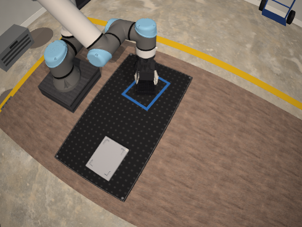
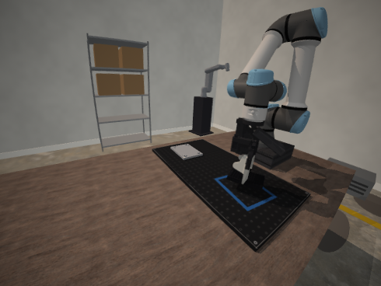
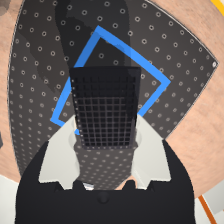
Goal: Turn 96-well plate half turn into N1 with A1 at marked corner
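The black 96-well plate (image 1: 146, 89) (image 2: 255, 182) (image 3: 107, 112) is between the two pale fingers of my gripper (image 1: 146, 81) (image 2: 243, 173) (image 3: 106, 115), which is shut on its two long sides. The plate is over the blue outlined square and turned at an angle to it. Its well grid faces the wrist camera. I cannot tell its cut corner, or whether it touches the board. The nest N1 (image 1: 107, 158) (image 2: 187, 151) is a light grey block with L-shaped locators at its corners and no plate on it. A small pale mark (image 1: 127, 150) is at one corner.
The blue square outline (image 1: 158, 96) (image 2: 261, 204) (image 3: 90, 47) is on the black perforated board (image 1: 102, 123) (image 2: 210, 194) (image 3: 35, 65), at the other end from the nest. The arm's dark base block (image 1: 89, 83) (image 2: 277, 155) stands beside the board.
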Robot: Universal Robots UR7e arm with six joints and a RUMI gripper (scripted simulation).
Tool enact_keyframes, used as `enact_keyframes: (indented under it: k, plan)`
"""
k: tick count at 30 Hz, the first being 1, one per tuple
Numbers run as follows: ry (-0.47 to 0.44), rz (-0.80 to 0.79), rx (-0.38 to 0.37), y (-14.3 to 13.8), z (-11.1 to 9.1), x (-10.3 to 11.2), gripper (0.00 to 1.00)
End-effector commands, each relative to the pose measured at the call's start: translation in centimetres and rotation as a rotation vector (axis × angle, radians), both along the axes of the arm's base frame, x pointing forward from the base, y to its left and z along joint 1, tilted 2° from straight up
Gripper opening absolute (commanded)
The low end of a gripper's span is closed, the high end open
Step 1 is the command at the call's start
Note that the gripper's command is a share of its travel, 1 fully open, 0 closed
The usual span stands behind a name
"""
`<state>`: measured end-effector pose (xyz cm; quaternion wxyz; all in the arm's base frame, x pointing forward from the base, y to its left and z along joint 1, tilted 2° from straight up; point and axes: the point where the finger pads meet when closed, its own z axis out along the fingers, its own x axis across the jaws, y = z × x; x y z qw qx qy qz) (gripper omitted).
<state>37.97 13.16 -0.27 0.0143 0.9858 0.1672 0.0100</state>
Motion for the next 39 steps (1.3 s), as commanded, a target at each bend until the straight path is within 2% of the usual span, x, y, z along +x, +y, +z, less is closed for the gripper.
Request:
enact_keyframes:
  k: [1,15,39]
  plan:
    - [-0.001,0.001,0.001,0.1,1.1,0.1,0.0]
    - [-0.001,0.001,0.001,0.2,3.4,0.0,0.0]
    - [0.004,0.0,0.001,0.1,3.3,-0.2,0.0]
